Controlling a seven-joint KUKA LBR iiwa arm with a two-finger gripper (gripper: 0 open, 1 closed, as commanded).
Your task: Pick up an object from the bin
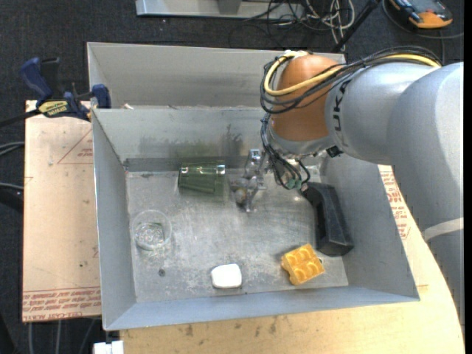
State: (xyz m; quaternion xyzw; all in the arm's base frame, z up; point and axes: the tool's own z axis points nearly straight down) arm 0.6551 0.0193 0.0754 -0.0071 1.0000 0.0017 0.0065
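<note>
Gripper (249, 189) down in bin (110, 198), just right of green cup (201, 178) lying on side. Grip open or closed: cannot tell. Black block (330, 216) farther right of cup.

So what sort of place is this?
Probably a robotics lab: a robot arm reaches into a grey metal bin holding odds like a yellow block, with loose cables behind it.

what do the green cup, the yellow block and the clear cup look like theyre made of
Green cup: likely translucent plastic, glossy, with light streaks on its wall. Yellow block: likely matte plastic or foam, its top bumpy. Clear cup: see-through plastic or glass, rim glinting; cannot tell which.
</note>
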